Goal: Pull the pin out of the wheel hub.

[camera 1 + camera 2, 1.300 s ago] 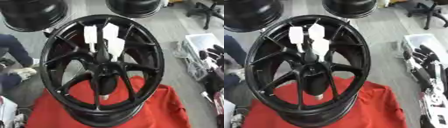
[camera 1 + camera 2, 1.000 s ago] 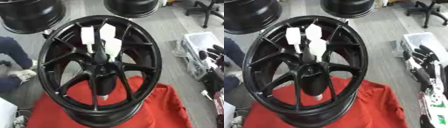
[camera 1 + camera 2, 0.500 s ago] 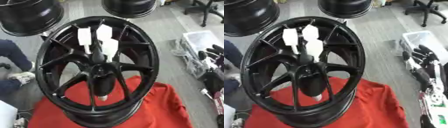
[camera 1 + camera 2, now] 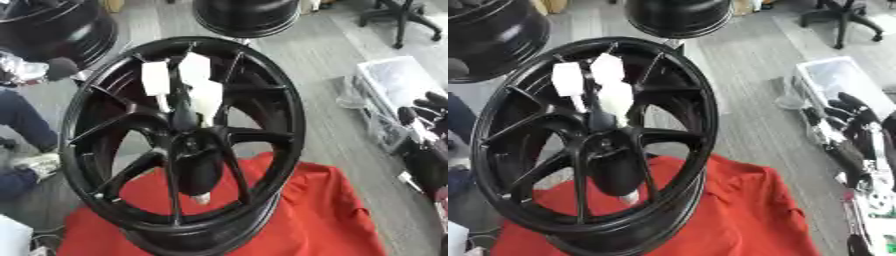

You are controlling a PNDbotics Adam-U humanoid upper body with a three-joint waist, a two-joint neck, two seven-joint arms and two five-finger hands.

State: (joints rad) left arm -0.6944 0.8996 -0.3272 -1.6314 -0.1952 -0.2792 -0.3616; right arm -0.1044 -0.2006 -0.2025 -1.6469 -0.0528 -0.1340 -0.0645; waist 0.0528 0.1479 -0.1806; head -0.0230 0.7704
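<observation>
Wheel hub [image 4: 188, 145] lies face up mid-view on the red cloth [image 4: 324, 215]. A dark shape at its centre may be the pin [image 4: 199, 175]. Nothing grips it, so we judge the pull undone. Our right hand [image 4: 846, 125] sits at the right edge; we cannot tell its state.

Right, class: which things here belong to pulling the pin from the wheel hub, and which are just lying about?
Job: wheel, hub, right hand idle at the right edge.
Lying about: red cloth, spare rim, white crate, office chair.
</observation>
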